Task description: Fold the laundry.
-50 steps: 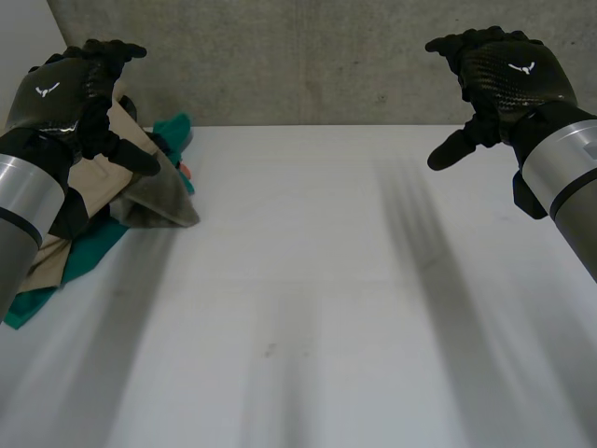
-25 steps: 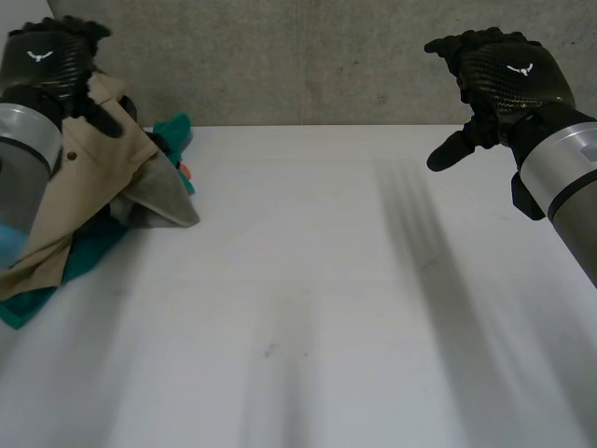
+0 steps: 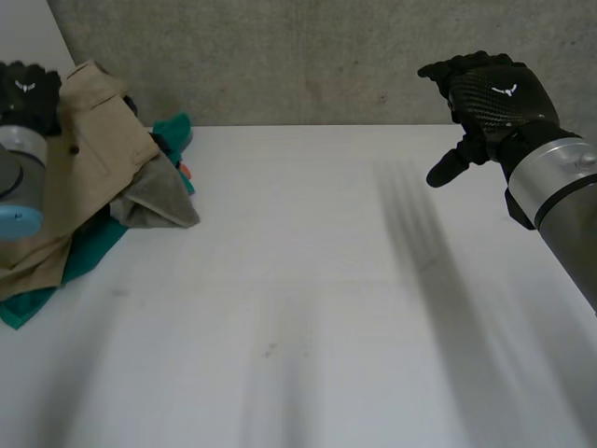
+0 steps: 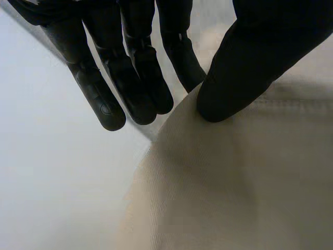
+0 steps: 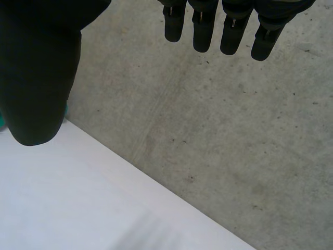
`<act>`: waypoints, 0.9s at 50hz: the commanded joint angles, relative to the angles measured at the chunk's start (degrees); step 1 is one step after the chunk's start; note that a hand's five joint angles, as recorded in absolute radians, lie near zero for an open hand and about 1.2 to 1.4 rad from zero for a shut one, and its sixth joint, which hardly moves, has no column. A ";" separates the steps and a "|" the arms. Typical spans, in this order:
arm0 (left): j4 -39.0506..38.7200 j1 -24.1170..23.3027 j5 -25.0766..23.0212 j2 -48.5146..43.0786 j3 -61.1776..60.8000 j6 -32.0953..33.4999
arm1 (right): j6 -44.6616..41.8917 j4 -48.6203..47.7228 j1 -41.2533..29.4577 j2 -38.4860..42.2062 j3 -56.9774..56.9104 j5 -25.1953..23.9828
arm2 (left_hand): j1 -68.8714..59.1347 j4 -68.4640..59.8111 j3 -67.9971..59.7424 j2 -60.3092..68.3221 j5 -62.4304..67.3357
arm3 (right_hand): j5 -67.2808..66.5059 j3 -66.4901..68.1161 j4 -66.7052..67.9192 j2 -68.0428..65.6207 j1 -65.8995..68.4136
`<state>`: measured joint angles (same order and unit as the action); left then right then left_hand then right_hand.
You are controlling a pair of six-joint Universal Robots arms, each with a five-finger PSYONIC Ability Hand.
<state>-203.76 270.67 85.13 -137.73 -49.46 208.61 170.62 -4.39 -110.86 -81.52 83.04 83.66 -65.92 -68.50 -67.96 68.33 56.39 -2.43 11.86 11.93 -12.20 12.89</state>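
- The beige garment (image 3: 93, 149) was seen lifted at the table's (image 3: 326, 299) far left corner, its top edge raised beside the left hand (image 3: 20, 93).
- In the left wrist view, the cloth's edge was pinched between thumb (image 4: 229, 78) and straight fingers (image 4: 130, 88); a firm grasp, it was judged.
- Under the garment, a teal cloth (image 3: 173, 131) and a grey cloth (image 3: 163, 205) were left bunched in the same heap on the tabletop.
- The garment's long axis was read as running from the far left corner down towards the near left edge, draped over the heap.
- The right hand (image 3: 490, 93) was held high over the far right side, fingers spread and relaxed, nothing gripped, well apart from all the laundry.
- So the key relation: the garment lay wholly to the left, the left hand on it, the whole bare middle of the table between it and the right hand.
- A carry rightward, towards that bare middle, was judged to be what spreading would call for.
- The pinch itself was given by the left wrist view; the heap, and how the garment hung, by the head view.
- From the right wrist view, the concrete wall (image 5: 208, 130) and the table's edge were shown beyond empty fingers.
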 commanded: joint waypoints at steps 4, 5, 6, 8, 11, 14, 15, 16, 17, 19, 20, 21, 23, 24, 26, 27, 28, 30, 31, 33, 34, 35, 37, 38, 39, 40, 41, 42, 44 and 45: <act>0.03 -5.42 -2.86 20.11 -6.35 -19.44 | -0.29 -0.01 0.65 -0.48 -0.60 -0.16 | -14.08 -11.50 -12.04 11.67 13.61 | 2.43 -1.86 -1.93 2.20 -2.89; 0.47 -5.42 -3.47 21.00 -6.35 -21.04 | -0.29 -0.01 0.73 -0.57 -0.60 -0.16 | -14.08 -11.50 -12.04 11.67 13.61 | 2.43 -1.86 -1.93 2.20 -2.89; 0.73 -5.33 -3.74 21.53 -6.70 -22.27 | -0.29 -0.01 0.74 -0.57 -0.60 -0.25 | -14.08 -11.50 -12.04 11.67 13.61 | 2.43 -1.86 -1.93 2.20 -2.89; 1.96 -5.85 -3.92 22.50 -8.18 -25.43 | -0.29 -0.01 0.74 -0.75 -0.69 -0.25 | -14.08 -11.50 -12.04 11.67 13.61 | 2.43 -1.86 -1.93 2.20 -2.89; 2.84 -8.13 -4.88 23.38 -11.00 -28.25 | -0.29 -0.01 0.74 -1.01 -0.69 -0.33 | -14.08 -11.50 -12.04 11.67 13.61 | 2.43 -1.86 -1.93 2.20 -2.89; 3.20 -15.51 -7.86 27.24 -13.02 -32.65 | -0.29 -0.01 0.91 -1.45 -0.95 -0.34 | -14.08 -11.50 -12.04 11.67 13.61 | 2.43 -1.86 -1.93 2.20 -2.89; 3.20 -18.92 -9.44 28.64 -13.99 -34.66 | -0.29 -0.09 0.91 -1.54 -0.95 -0.34 | -14.08 -11.50 -12.04 11.67 13.61 | 2.43 -1.86 -1.93 2.20 -2.89; 3.11 -20.61 -10.06 29.18 -14.34 -35.55 | -0.29 -0.01 1.09 -1.63 -1.04 -0.34 | -14.08 -11.50 -12.04 11.67 13.61 | 2.43 -1.86 -1.93 2.20 -2.89; 3.11 -22.01 -10.59 29.71 -14.69 -36.17 | -0.29 -0.01 1.26 -1.63 -1.04 -0.34 | -14.08 -11.50 -12.04 11.67 13.61 | 2.43 -1.86 -1.93 2.20 -2.89; 3.11 -25.35 -11.12 29.98 -16.09 -37.14 | -0.20 -0.01 1.96 -1.71 -1.04 -0.25 | -14.08 -11.50 -12.04 11.67 13.61 | 2.43 -1.86 -1.93 2.20 -2.89; 3.02 -26.41 -10.95 29.89 -16.45 -37.14 | -0.11 -0.01 2.05 -1.80 -1.04 -0.25 | -14.08 -11.50 -12.04 11.67 13.61 | 2.43 -1.86 -1.93 2.20 -2.89; 3.02 -27.38 -10.77 29.63 -16.89 -37.14 | -0.11 -0.01 2.14 -1.80 -1.13 -0.25 | -14.08 -11.50 -12.04 11.67 13.61 | 2.43 -1.86 -1.93 2.20 -2.89; 2.93 -30.62 -10.42 26.75 -18.20 -36.79 | -0.11 -0.01 2.14 -1.98 -1.13 -0.25 | -14.08 -11.50 -12.04 11.67 13.61 | 2.43 -1.86 -1.93 2.20 -2.89; 3.02 -31.86 -10.42 25.33 -18.65 -36.53 | -0.11 -0.01 2.23 -2.15 -1.13 -0.07 | -14.08 -11.50 -12.04 11.67 13.61 | 2.43 -1.86 -1.93 2.20 -2.89; 3.20 -36.16 -10.42 19.97 -19.53 -34.51 | -0.11 -0.09 2.40 -2.24 -1.22 0.02 | -14.08 -11.50 -12.04 11.67 13.61 | 2.43 -1.86 -1.93 2.20 -2.89; 3.46 -37.66 -10.42 18.13 -19.62 -33.20 | -0.11 -0.18 2.49 -2.24 -1.22 0.02 | -14.08 -11.50 -12.04 11.67 13.61 | 2.43 -1.86 -1.93 2.20 -2.89; 3.55 -38.46 -10.33 16.89 -19.62 -32.14 | -0.11 -0.18 2.93 -2.24 -1.30 0.19 | -14.08 -11.50 -12.04 11.67 13.61 | 2.43 -1.86 -1.93 2.20 -2.89; 3.81 -39.61 -9.11 13.55 -19.44 -27.84 | -0.11 -0.10 3.37 -2.24 -1.48 0.19 | -14.08 -11.50 -12.04 11.67 13.61 | 2.43 -1.86 -1.93 2.20 -2.89; 3.90 -39.61 -8.23 12.76 -19.53 -26.43 | -0.11 -0.01 3.72 -2.24 -1.74 0.19 | -14.08 -11.50 -12.04 11.67 13.61 | 2.43 -1.86 -1.93 2.20 -2.89; 4.34 -39.43 -4.28 10.99 -19.18 -22.30 | -0.11 0.08 4.16 -2.15 -2.18 0.02 | -14.08 -11.50 -12.04 11.67 13.61 | 2.43 -1.86 -1.93 2.20 -2.89; 4.51 -39.26 -2.70 10.82 -19.09 -21.16 | -0.11 0.34 4.34 -2.15 -2.36 -0.07 | -14.08 -11.50 -12.04 11.67 13.61 | 2.43 -1.86 -1.93 2.20 -2.89; 4.69 -39.08 -1.21 10.73 -19.01 -20.19 | -0.11 0.78 4.60 -1.98 -2.62 -0.16 | -14.08 -11.50 -12.04 11.67 13.61 | 2.43 -1.86 -1.93 2.20 -2.89; 5.30 -38.55 2.84 10.99 -19.44 -17.90 | -0.29 1.22 4.69 -1.45 -2.80 -0.33 | 17.01 19.59 19.05 -19.42 -17.49 | 2.43 -1.86 -1.93 2.20 -2.89; 5.48 -38.47 3.81 11.43 -19.88 -17.20 | -0.64 2.18 4.60 -1.02 -2.97 -0.68 | 33.00 35.59 35.05 -35.42 -33.48 | 2.43 -1.86 -1.93 2.20 -2.89; 6.09 -38.55 5.38 12.39 -20.49 -16.41 | -1.07 2.71 4.60 -0.49 -3.15 -0.77 | 48.48 51.07 50.53 -50.90 -48.96 | 2.43 -1.86 -1.93 2.20 -2.89; 6.62 -38.64 6.01 13.53 -20.85 -16.14 | -1.51 3.33 4.69 0.04 -3.41 -0.86 | 51.80 54.38 53.84 -54.22 -52.28 | 2.43 -1.86 -1.93 2.20 -2.89; 7.23 -38.73 6.54 15.02 -21.46 -16.05 | -2.48 4.29 4.69 1.00 -3.76 -1.21 | 53.17 55.75 55.21 -55.58 -53.64 | 2.43 -1.86 -1.93 2.20 -2.89; 8.02 -38.64 6.98 16.77 -22.25 -16.05 | -4.40 5.95 4.60 2.66 -4.55 -1.82 | 53.35 55.93 55.39 -55.76 -53.82 | 2.43 -1.86 -1.93 2.20 -2.89; 9.70 -38.03 7.86 22.14 -26.20 -16.48 | -6.87 8.16 4.17 4.52 -5.43 -2.97 | 53.69 56.27 55.73 -56.10 -54.16 | 2.43 -1.86 -1.93 2.20 -2.89; 10.14 -37.68 8.03 23.81 -27.78 -16.57 | -9.93 10.25 3.99 6.01 -6.13 -4.54 | 53.69 56.27 55.73 -56.10 -54.16 | 2.43 -1.86 -1.93 2.20 -2.89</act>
<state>-197.06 231.80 90.06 -124.10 -70.64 192.03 168.43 -0.80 -106.22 -81.09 79.42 82.57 -12.99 -14.67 -15.24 15.26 4.46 -2.46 11.86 11.93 -12.20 12.89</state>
